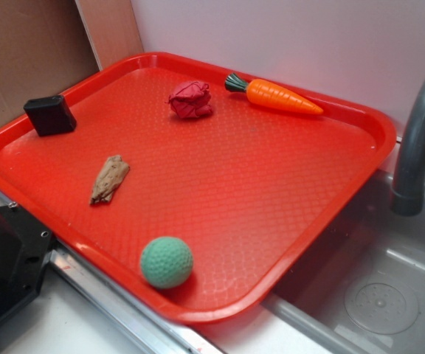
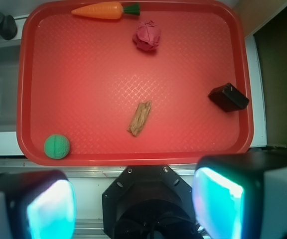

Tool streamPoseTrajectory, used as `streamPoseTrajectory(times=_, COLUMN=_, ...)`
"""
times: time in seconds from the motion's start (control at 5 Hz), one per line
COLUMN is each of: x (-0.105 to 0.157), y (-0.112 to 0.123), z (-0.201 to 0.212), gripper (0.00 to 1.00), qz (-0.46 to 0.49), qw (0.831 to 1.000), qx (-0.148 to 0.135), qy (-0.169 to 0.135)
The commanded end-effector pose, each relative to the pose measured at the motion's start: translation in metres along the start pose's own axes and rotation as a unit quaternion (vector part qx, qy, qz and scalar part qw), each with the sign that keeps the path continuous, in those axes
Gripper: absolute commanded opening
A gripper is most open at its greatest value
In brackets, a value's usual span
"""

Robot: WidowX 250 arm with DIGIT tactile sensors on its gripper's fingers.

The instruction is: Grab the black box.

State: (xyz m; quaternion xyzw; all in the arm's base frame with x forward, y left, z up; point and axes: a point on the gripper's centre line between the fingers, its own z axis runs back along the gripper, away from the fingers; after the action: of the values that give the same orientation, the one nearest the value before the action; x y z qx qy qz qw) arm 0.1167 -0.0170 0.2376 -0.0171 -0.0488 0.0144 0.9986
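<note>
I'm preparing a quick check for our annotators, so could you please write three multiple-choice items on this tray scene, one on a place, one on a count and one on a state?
1. Where does the black box sit?
A. On the red tray's raised rim, tilted
B. Beside the green ball
C. In the sink

2. How many loose things lie on the tray?
A. Three
B. Five
C. Seven

3. What is the gripper doing?
A. Clamping the carrot
B. Open, holding nothing
C. Shut on the ball

Answers
1. A: the box leans on the tray's edge, far from the green ball.
2. B: box, ball, carrot, crumpled red cloth and brown wood piece.
3. B: in the wrist view its fingers stand wide apart short of the tray, with nothing between them.
</note>
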Motion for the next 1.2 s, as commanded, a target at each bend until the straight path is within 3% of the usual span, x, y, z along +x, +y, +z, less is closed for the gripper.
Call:
streamPoseTrajectory(times=0.0, x=0.000, y=0.000, z=0.000, gripper=1.00, qz=0.000, qw=1.000, qx=0.000, qy=0.000)
streamPoseTrajectory(times=0.2, x=0.004, y=0.046, z=-0.027, gripper=1.00, qz=-0.012, qw=0.998, qx=0.048, qy=-0.026)
streamPoseTrajectory(times=0.4, x=0.018, y=0.076, z=-0.032, gripper=1.00, qz=-0.079, qw=0.995, qx=0.057, qy=-0.029)
streamPoseTrajectory(times=0.6, x=0.042, y=0.091, z=-0.060, gripper=1.00, qz=-0.202, qw=0.978, qx=0.043, qy=-0.033)
streamPoseTrajectory(times=0.8, x=0.060, y=0.098, z=-0.115, gripper=1.00, qz=-0.299, qw=0.954, qx=0.015, qy=0.013)
streamPoseTrajectory(times=1.0, x=0.060, y=0.118, z=-0.144, gripper=1.00, qz=-0.337, qw=0.941, qx=0.023, qy=0.037)
